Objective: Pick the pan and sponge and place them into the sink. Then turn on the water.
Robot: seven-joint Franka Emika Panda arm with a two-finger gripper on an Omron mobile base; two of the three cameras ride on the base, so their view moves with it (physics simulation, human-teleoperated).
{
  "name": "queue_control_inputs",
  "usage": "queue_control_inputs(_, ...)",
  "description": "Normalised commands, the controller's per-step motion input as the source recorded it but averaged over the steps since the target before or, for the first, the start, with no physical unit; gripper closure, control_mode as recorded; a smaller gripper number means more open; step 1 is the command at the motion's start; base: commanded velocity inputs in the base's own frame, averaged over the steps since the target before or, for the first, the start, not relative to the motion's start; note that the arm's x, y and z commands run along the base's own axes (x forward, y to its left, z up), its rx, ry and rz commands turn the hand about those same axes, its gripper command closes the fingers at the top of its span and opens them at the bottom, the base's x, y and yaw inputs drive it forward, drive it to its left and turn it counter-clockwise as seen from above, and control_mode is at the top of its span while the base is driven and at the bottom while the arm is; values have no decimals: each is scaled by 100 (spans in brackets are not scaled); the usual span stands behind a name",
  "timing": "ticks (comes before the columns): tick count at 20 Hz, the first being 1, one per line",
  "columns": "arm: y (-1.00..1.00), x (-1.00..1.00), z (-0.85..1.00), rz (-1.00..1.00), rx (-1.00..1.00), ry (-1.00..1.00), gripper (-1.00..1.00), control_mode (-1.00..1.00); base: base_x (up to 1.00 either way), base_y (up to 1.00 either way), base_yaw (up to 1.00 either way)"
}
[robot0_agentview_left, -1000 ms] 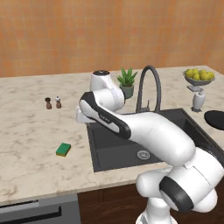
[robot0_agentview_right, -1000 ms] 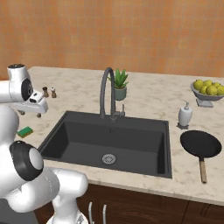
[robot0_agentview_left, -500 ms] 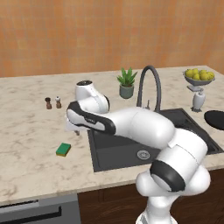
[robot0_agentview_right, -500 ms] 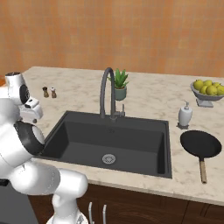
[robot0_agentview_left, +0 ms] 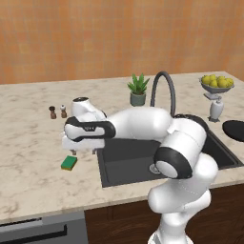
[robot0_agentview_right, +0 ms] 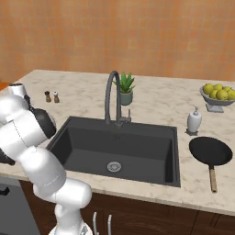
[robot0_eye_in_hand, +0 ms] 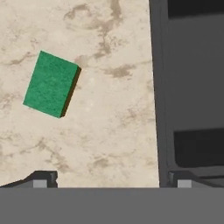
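Observation:
The green sponge [robot0_agentview_left: 69,163] lies flat on the counter just left of the sink [robot0_agentview_left: 125,164]. My gripper [robot0_agentview_left: 85,150] hangs above the counter between them, a little right of the sponge. In the hand view the sponge [robot0_eye_in_hand: 50,84] sits up and to the left of my gripper [robot0_eye_in_hand: 113,180]. The fingertips [robot0_eye_in_hand: 41,179] stand wide apart with nothing between them, so it is open. The black pan [robot0_agentview_right: 211,151] rests on the counter right of the sink [robot0_agentview_right: 92,137], its wooden handle toward the front edge. No water shows at the faucet [robot0_agentview_right: 112,98].
Behind the sink stands a potted plant [robot0_agentview_right: 125,89]. A soap dispenser [robot0_agentview_right: 194,120] and a fruit bowl [robot0_agentview_right: 218,94] are at the back right near the pan. Two small shakers [robot0_agentview_left: 57,112] stand behind my hand. The sink's rim [robot0_eye_in_hand: 158,87] runs close on the right in the hand view.
The arm has swung left from over the sink's left edge to above the counter beside the sponge and come lower. The gripper has stayed open.

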Motion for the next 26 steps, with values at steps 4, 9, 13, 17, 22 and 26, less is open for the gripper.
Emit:
queue_control_inputs(4,34,8,-32,-2,0,3,-100,-100,0,0,0)
queue_control_inputs(9,38,12,-28,-5,0,3,-100,-100,0,0,0)
queue_control_inputs(13,31,15,-28,-8,0,2,-100,-100,0,0,0)
queue_control_inputs(17,16,19,-28,-9,0,0,-100,-100,0,0,0)
queue_control_inputs(22,6,16,-27,-7,0,0,-100,-100,0,0,0)
queue_control_inputs(26,1,17,-25,-4,0,0,-100,-100,0,0,0)
